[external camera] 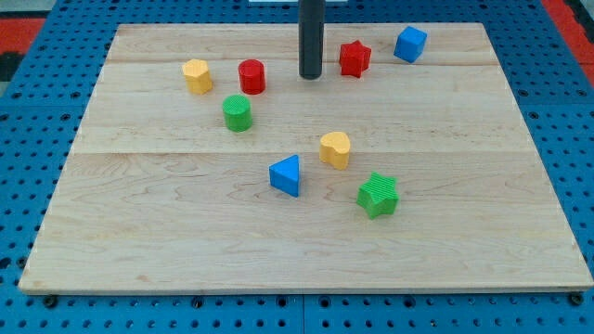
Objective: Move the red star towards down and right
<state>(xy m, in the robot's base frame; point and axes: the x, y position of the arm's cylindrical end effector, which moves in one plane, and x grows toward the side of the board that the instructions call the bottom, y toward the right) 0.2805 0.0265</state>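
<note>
The red star (355, 57) lies near the view's top, right of centre, on the wooden board (464, 232). My tip (310, 77) is at the end of the dark rod that comes down from the view's top. It stands just left of the red star, with a small gap between them. A blue cube (409, 44) sits to the star's right.
A red cylinder (251, 76), a yellow hexagonal block (197, 76) and a green cylinder (238, 113) lie left of the tip. A yellow block (335, 148), a blue triangle (287, 175) and a green star (378, 195) lie near the board's middle.
</note>
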